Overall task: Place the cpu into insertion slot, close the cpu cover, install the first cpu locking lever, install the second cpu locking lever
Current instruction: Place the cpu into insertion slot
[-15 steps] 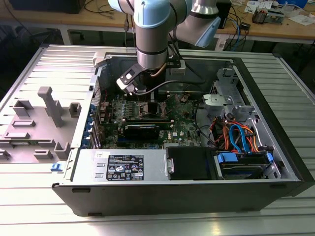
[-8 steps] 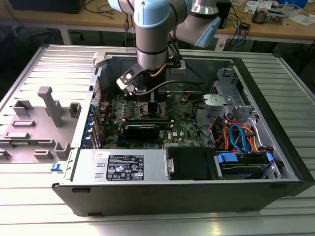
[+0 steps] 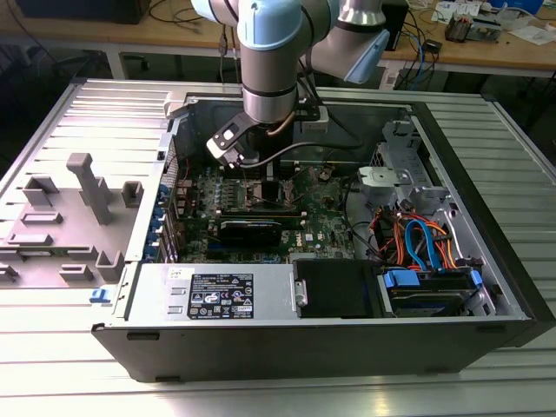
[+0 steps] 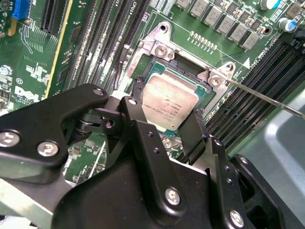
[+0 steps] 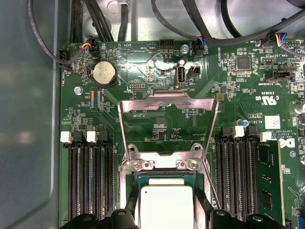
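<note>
My gripper (image 4: pixel 167 115): clamped on two opposite edges of the cpu (image 4: pixel 169 102). That cpu: low over the insertion slot (image 4: pixel 159 47), seating unclear. The cpu cover (image 5: pixel 167 101): hinged open. One locking lever (image 4: pixel 267 98): free. Risk, as I judge it: a skewed release damages the insertion slot, and a misaligned corner stops the cpu cover closing.

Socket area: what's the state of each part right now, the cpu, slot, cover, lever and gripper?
gripper: shut on the cpu, pressing on two opposite sides.
cpu: in or just above the insertion slot; I can't tell if it is seated.
insertion slot: uncovered, with the cpu over its centre.
cpu cover: swung open, standing up off the socket.
locking lever: unlatched, sticking out from the socket.
</note>
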